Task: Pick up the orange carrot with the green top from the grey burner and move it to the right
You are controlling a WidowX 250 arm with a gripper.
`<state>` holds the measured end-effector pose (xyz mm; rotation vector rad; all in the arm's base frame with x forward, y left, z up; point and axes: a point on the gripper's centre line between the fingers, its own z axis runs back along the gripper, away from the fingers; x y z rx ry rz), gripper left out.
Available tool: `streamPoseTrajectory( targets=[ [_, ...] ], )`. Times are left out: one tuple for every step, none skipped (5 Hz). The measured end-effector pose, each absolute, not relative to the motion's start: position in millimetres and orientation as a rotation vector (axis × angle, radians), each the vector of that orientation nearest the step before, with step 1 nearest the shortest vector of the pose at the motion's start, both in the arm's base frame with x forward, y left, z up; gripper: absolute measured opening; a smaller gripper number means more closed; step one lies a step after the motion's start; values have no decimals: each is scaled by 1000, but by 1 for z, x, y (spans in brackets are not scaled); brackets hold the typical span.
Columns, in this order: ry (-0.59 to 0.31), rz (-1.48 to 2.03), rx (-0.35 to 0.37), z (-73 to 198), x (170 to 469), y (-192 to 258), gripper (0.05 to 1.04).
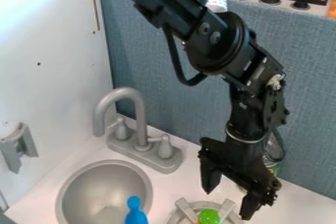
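Camera view: the black gripper hangs with its fingers apart. Nearest is the green thing, at the grey dish, below the gripper and slightly towards the view's left. The lower edge cuts it off (awkward, from here), so I can't tell its long axis or pointing.

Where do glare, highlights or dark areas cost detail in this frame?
Camera view: the white wall panel washes out toward the upper left; camera view: the black hand reads mostly as dark shape, its surface detail hard to make out; camera view: soft shading inside the grey sink bowl, whose form stays readable; camera view: small bright highlights on the arm's joint.
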<state>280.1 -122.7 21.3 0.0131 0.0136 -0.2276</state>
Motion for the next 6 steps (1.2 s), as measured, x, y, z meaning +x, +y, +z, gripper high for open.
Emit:
streamPoseTrajectory(
  targets=[
    [46, -226, 23, 11, 276, -121, 1000],
    [18, -233, 54, 4, 277, -114, 1000],
    [28, -199, 68, -8, 274, -102, 1000],
    [68, -168, 78, -23, 274, -87, 1000],
    [104, -163, 85, -34, 273, -79, 1000],
    [110, -153, 84, -42, 277, -77, 1000]
  ],
)
